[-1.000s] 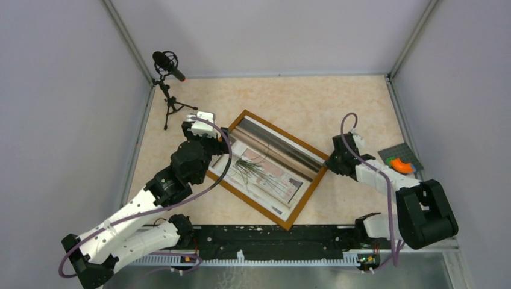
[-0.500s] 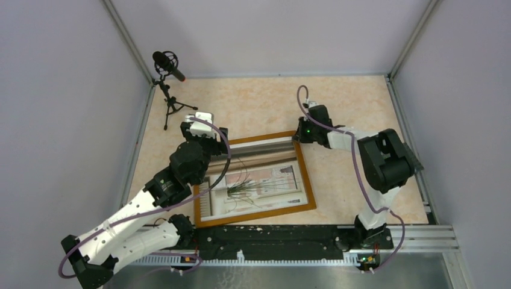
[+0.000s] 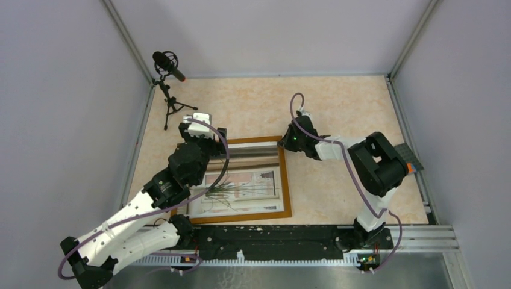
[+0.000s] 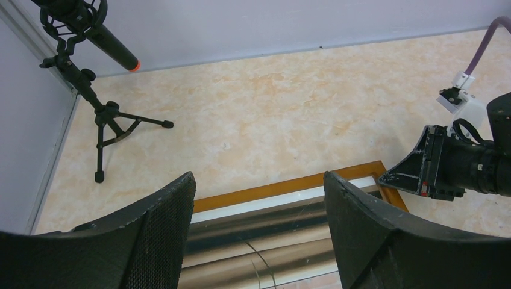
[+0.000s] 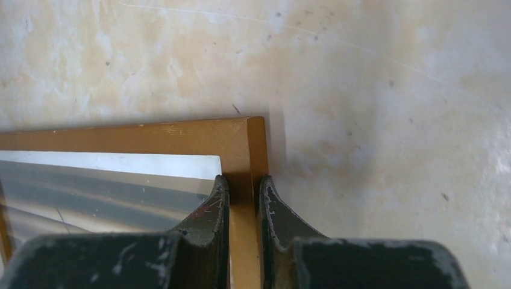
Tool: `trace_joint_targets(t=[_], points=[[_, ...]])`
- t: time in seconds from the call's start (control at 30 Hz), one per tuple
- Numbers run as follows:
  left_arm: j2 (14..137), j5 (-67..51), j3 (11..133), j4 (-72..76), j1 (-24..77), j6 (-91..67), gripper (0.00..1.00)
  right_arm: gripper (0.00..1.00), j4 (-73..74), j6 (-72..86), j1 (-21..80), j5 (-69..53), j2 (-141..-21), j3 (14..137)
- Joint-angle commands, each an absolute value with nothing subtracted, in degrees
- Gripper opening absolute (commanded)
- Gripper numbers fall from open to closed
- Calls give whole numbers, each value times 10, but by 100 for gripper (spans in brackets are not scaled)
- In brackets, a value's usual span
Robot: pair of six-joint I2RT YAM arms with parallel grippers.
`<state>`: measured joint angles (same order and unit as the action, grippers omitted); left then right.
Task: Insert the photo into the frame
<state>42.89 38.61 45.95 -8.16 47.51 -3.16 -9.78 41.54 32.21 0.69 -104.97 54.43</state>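
The left hand hangs released above the upper left of the frame, gripping nothing. The photo lies face up inside the frame, low and centre on the desk. A second ago the frame lay diagonal; now it sits square and further left, with the right hand clenched on its upper right rail. The photo looks seated, so this is probably final straightening.

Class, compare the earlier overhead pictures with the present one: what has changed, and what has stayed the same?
The right gripper, shut on the frame at its far right corner, swung it counterclockwise and leftward, from diagonal to square-on. The photo went with it. The left gripper stayed open above the frame; the microphone stayed put.
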Motion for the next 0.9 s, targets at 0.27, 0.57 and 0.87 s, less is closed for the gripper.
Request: trace_joint_targets(t=[0.27, 0.57, 0.87], points=[[423, 395, 464, -66, 473, -49, 83, 63, -28, 455, 347, 54, -926, 541], [430, 266, 669, -165, 473, -111, 99, 99, 308, 177, 346, 126, -622, 720], [499, 52, 896, -173, 473, -38, 99, 99, 433, 93, 346, 172, -431, 920]])
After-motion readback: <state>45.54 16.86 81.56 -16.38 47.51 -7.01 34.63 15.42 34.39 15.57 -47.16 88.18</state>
